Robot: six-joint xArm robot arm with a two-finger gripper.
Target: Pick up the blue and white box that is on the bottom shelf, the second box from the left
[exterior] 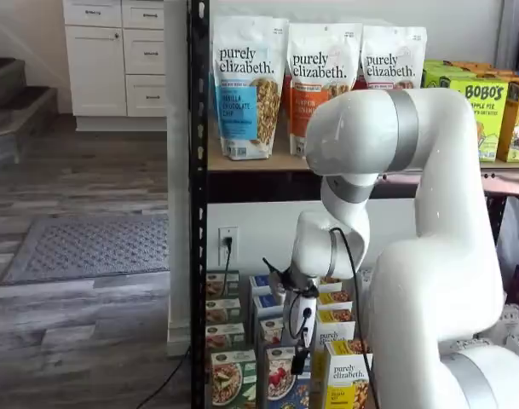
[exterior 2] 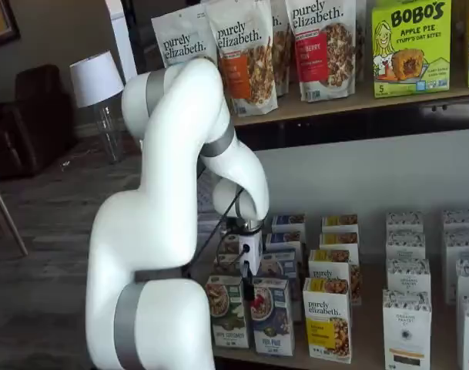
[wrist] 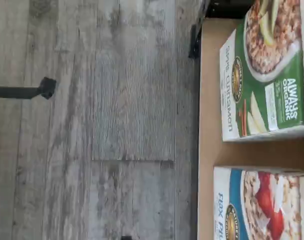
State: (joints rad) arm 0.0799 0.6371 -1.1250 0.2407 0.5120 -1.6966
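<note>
The blue and white box (exterior 2: pixel 271 316) stands upright at the front of the bottom shelf (wrist: pixel 209 100), between a green-fronted box (exterior 2: pixel 226 308) and a yellow-and-white box (exterior 2: pixel 328 320). Its front shows a bowl with red berries. In both shelf views my gripper (exterior 2: pixel 248 291) hangs just above and in front of this box, fingers pointing down and holding nothing. In a shelf view the gripper (exterior: pixel 300 362) hides part of the blue and white box (exterior: pixel 280 379). The wrist view shows the blue and white box (wrist: pixel 261 205) cut off by the picture's edge, beside the green-fronted box (wrist: pixel 264 75).
Rows of more small boxes (exterior 2: pixel 338 231) stand behind the front row. Granola bags (exterior: pixel 249 85) fill the tan upper board. A black steel post (exterior: pixel 197 204) borders the rack. A grey wood floor (wrist: pixel 102 125) lies before the shelf.
</note>
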